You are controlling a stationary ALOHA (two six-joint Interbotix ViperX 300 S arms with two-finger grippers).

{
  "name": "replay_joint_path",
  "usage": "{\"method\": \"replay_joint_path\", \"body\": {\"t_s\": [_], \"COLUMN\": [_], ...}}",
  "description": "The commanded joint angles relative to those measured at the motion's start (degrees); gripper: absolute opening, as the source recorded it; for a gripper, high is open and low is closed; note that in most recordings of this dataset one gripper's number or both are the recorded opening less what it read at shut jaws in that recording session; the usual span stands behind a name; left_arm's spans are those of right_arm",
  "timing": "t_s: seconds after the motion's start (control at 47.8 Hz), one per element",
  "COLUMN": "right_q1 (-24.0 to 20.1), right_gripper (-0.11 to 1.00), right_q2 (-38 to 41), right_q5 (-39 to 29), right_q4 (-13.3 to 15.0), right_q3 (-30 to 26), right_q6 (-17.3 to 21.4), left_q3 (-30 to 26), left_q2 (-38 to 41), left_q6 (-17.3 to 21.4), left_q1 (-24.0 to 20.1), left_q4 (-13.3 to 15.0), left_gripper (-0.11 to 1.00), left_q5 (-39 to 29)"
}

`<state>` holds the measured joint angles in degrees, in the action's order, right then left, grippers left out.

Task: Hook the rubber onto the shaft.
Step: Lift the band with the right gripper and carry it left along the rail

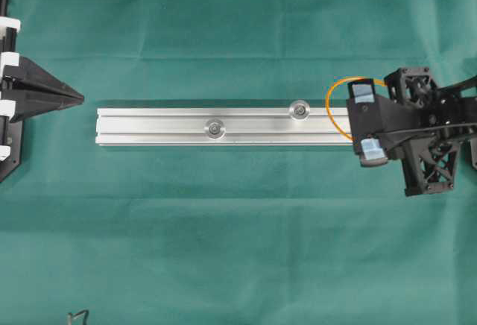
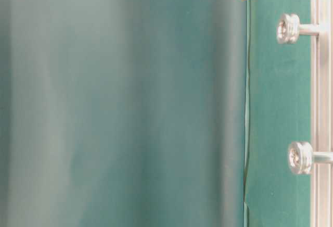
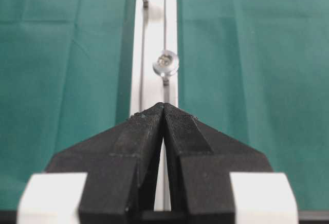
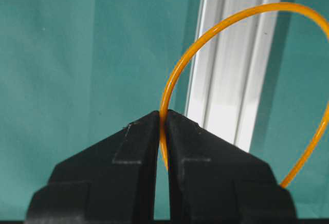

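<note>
The right black pincer (image 4: 162, 118) pinches the thin orange rubber band loop (image 4: 216, 29) above the silver metal rail's (image 1: 156, 125) right end. The floppy loop might miss the nearest round silver shaft (image 1: 299, 108). The left pincer (image 3: 164, 108) is closed, holding nothing.

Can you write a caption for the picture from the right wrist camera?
Black right gripper pinching a thin orange rubber band above the silver aluminium rail.

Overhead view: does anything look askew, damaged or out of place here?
Nothing stands out. The rail lies straight on the green cloth, both pegs upright. The right gripper pinches the intact orange rubber band; the left gripper sits shut and empty.
</note>
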<state>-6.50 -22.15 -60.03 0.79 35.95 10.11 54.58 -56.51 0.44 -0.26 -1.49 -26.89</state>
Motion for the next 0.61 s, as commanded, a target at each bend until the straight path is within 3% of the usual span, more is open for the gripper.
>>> {"method": "replay_joint_path", "body": {"t_s": [0.0, 0.586], "right_q1": [0.1, 0.2], "right_gripper": [0.07, 0.07], "right_q2": [-1.5, -2.3], "right_q5": [-1.8, -4.1], "right_q4": [0.3, 0.4], "right_q3": [-2.3, -3.5], "right_q6": [0.2, 0.2], "left_q3": [-1.8, -1.8], "left_q2": [0.5, 0.5], "left_q6": [0.0, 0.0], "left_q1": [-0.1, -0.1], "left_q4": [-0.2, -0.2], "left_gripper": [0.0, 0.0], "left_q5": [0.4, 0.4]}}
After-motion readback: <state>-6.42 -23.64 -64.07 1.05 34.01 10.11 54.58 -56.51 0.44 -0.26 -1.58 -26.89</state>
